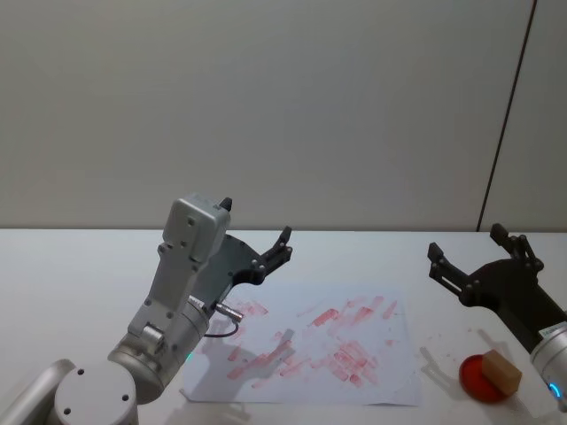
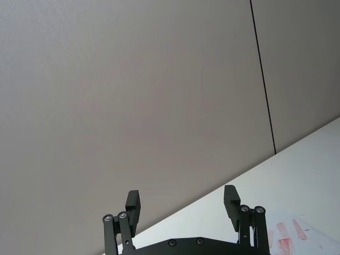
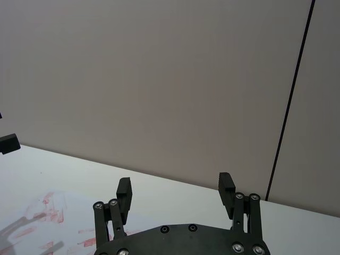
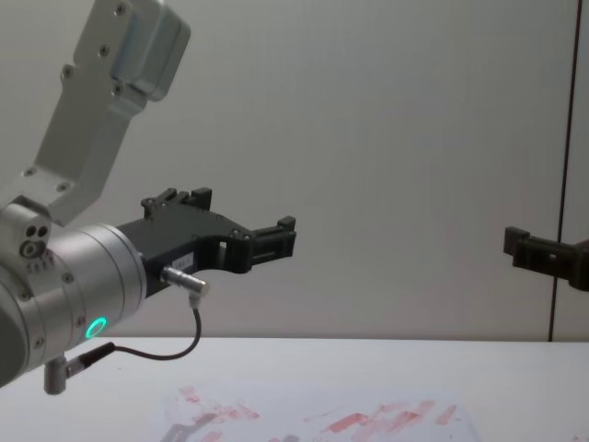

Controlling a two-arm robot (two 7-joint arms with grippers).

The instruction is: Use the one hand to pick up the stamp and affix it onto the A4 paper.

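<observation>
Right claw [image 1: 464,241] wide, apparently clear of stamp [image 1: 501,372].

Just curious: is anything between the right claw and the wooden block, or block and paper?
Nothing visible. The open right gripper hangs near the stamp on its red pad; bare table reaches the A4 paper, where the left gripper hangs raised.

The chest view's right edge cuts off most of my right gripper [image 4: 532,250]; its bottom edge crops the A4 paper [image 4: 368,420].
</observation>
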